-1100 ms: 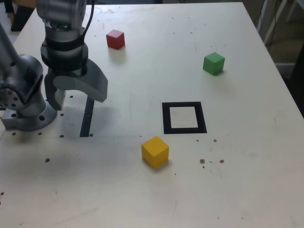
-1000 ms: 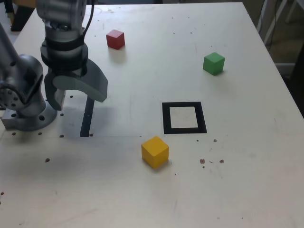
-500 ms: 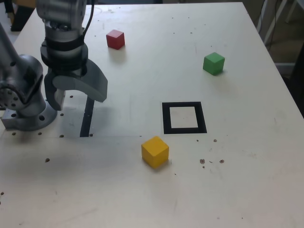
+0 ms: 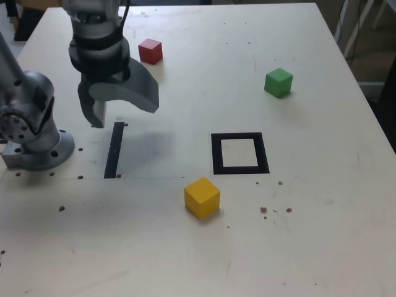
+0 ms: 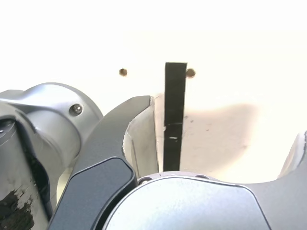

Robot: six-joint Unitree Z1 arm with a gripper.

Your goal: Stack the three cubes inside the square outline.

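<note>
In the exterior view, red cube [image 4: 150, 52] is seen far left, green cube [image 4: 278, 83] far right, yellow cube [image 4: 202, 198] near, all outside the square [image 4: 241, 170]; the empty claw [image 4: 124, 118], spread wide, should be lowered around 1 for a first pick

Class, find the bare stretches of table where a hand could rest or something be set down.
Bare: between the red cube and green cube; also the exterior view's lower right, beyond the yellow cube and square outline. Crowded: around the arm base.
</note>
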